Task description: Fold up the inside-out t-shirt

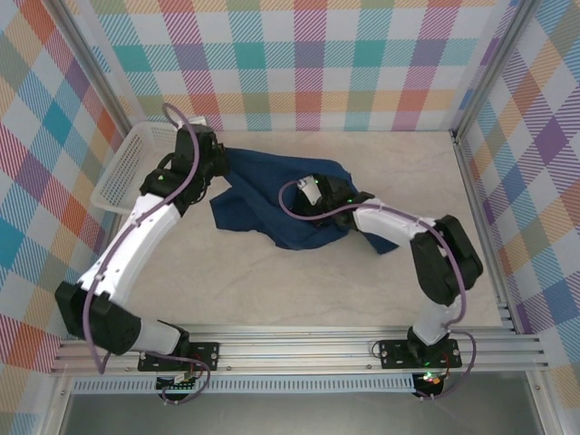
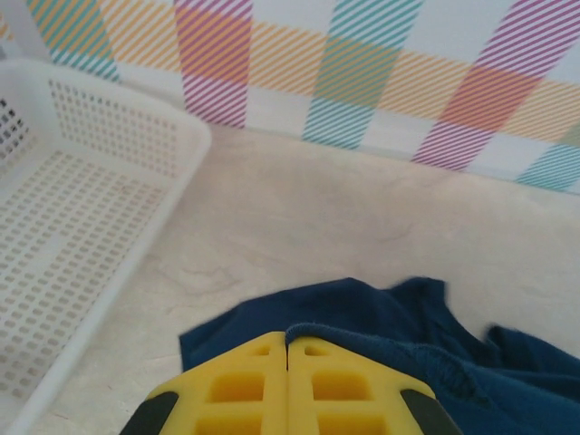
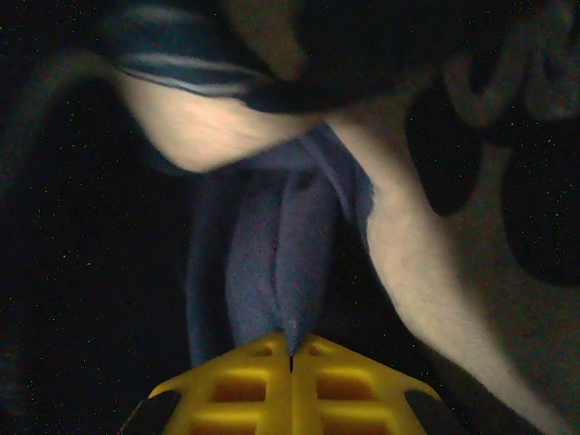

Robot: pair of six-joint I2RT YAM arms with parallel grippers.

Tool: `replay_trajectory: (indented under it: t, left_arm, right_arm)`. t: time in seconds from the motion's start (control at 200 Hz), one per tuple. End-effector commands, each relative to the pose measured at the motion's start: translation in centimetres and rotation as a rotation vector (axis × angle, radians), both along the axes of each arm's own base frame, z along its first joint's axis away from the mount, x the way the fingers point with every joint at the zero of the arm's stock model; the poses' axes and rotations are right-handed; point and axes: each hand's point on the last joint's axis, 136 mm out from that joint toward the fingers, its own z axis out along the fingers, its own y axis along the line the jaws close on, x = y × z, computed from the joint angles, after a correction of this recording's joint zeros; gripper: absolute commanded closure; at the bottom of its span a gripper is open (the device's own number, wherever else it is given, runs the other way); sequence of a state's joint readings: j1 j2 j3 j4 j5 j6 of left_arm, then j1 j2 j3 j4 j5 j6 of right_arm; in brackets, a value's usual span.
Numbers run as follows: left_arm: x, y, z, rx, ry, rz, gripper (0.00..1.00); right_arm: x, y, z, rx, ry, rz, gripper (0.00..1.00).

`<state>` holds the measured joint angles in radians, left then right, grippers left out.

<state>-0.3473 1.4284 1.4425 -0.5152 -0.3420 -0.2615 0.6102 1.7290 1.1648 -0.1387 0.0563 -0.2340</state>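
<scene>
White basket lies beside navy t-shirt (not touching).

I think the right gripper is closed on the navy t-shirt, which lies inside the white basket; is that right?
Not quite: the navy t-shirt lies on the table beside the white basket, not inside it, as the top external view shows. The right gripper is indeed closed on its fabric.
</scene>
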Motion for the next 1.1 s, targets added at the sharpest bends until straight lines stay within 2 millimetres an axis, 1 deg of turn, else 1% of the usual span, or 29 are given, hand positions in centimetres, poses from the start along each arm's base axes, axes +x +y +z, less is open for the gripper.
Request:
replay_trajectory:
  t: [0.0,0.1,0.18,0.265,0.34,0.4,0.43,0.49,0.57,0.635,0.695,0.795,0.84,0.885,0.945,0.98,1.0,1.035,1.095]
  left_arm:
    - [2.6,1.5,-1.3,0.019,0.000,0.062,1.00]
    - [4.5,1.4,-3.4,0.032,0.056,0.051,1.00]
    - [5.8,2.0,-4.1,0.029,0.085,0.058,1.00]
    - [6.8,2.7,-4.6,0.029,0.101,0.060,1.00]
    - [6.9,2.5,-5.8,0.033,0.138,0.049,1.00]
    - [6.8,1.7,-7.4,-0.010,0.162,0.023,1.00]
    - [6.6,1.2,-8.6,-0.035,0.179,0.008,1.00]
    - [6.1,0.5,-10.8,-0.078,0.215,-0.009,1.00]
    - [5.3,0.4,-13.7,-0.100,0.267,-0.006,1.00]
    - [4.6,0.6,-15.6,-0.098,0.300,0.003,1.00]
    - [3.9,0.7,-16.9,-0.093,0.325,0.005,1.00]
    - [2.7,0.6,-19.2,-0.106,0.373,0.000,1.00]
    - [2.1,0.4,-20.4,-0.121,0.396,-0.006,1.00]
    - [1.3,0.3,-21.9,-0.136,0.425,-0.006,1.00]
    - [0.1,0.2,-23.7,-0.154,0.458,-0.001,1.00]
    - [-0.9,0.1,-24.6,-0.170,0.483,0.001,1.00]
    - [-0.7,-0.2,-24.6,-0.190,0.463,-0.008,1.00]
    - [-1.3,-0.7,-25.2,-0.223,0.471,-0.020,1.00]
    - [-2.0,-1.7,-25.2,-0.288,0.462,-0.047,1.00]
  right_arm:
    - [-2.0,1.7,2.7,0.121,-0.018,0.127,1.00]
    - [-3.1,2.3,3.9,0.152,-0.020,0.197,1.00]
    - [-3.3,2.6,3.6,0.140,-0.006,0.223,1.00]
    - [-3.1,2.5,3.8,0.152,-0.020,0.211,1.00]
    - [-2.2,2.6,5.4,0.181,-0.059,0.173,1.00]
    - [-1.1,2.7,7.8,0.223,-0.101,0.145,1.00]
    - [-0.7,2.8,9.2,0.257,-0.123,0.138,1.00]
    - [0.1,2.9,12.8,0.348,-0.168,0.123,1.00]
    - [0.8,2.3,17.4,0.448,-0.222,0.107,1.00]
    - [1.0,1.2,21.1,0.529,-0.254,0.085,1.00]
    - [1.0,-0.2,24.1,0.584,-0.295,0.072,1.00]
    - [0.7,-2.7,28.6,0.675,-0.359,0.048,1.00]
    - [0.5,-3.6,30.0,0.722,-0.378,0.045,1.00]
    - [0.4,-4.5,30.9,0.764,-0.387,0.040,1.00]
    - [0.3,-5.1,31.0,0.797,-0.376,0.054,1.00]
    - [0.3,-5.1,30.6,0.803,-0.366,0.062,1.00]
    - [0.3,-5.1,30.3,0.802,-0.359,0.069,1.00]
    - [0.3,-4.8,29.7,0.794,-0.346,0.084,1.00]
    - [0.2,-4.3,28.6,0.785,-0.313,0.116,1.00]
